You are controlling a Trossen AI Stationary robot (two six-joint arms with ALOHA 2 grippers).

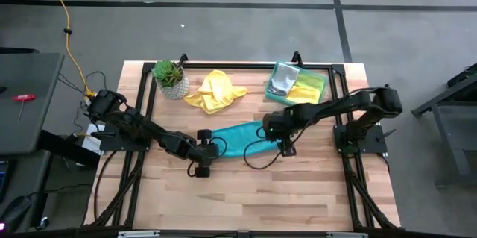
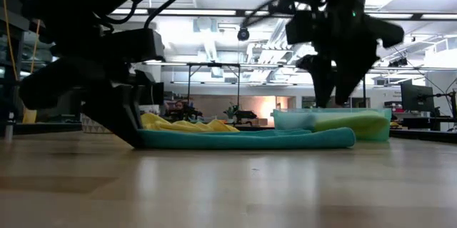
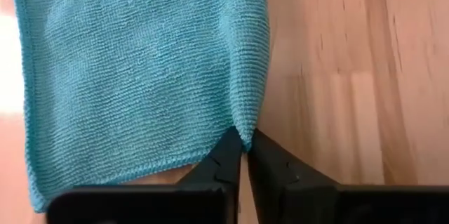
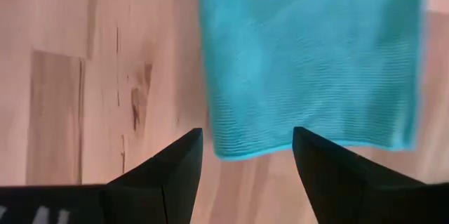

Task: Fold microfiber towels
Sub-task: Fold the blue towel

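A teal towel (image 1: 242, 137) lies as a long strip across the middle of the table, flat on the wood (image 2: 250, 139). My left gripper (image 3: 244, 140) is down at the towel's left end (image 1: 212, 147) and shut on it. My right gripper (image 4: 245, 140) hangs open above the towel's right end (image 1: 280, 145), clear of the cloth (image 2: 334, 96). Its fingers stand either side of the near right corner (image 4: 224, 152). My left gripper pinches the teal towel's near left corner (image 3: 243, 131) between its two fingertips. The fingers slant down from the table's left side. The towel lies flat and slack on the table; one layer or several, I cannot tell.
A yellow towel (image 1: 215, 92) lies crumpled at the far middle beside a small potted plant (image 1: 170, 79). A translucent green tray (image 1: 322, 87) at the far right holds a lime green cloth and a grey one. Bare wood lies along the near side.
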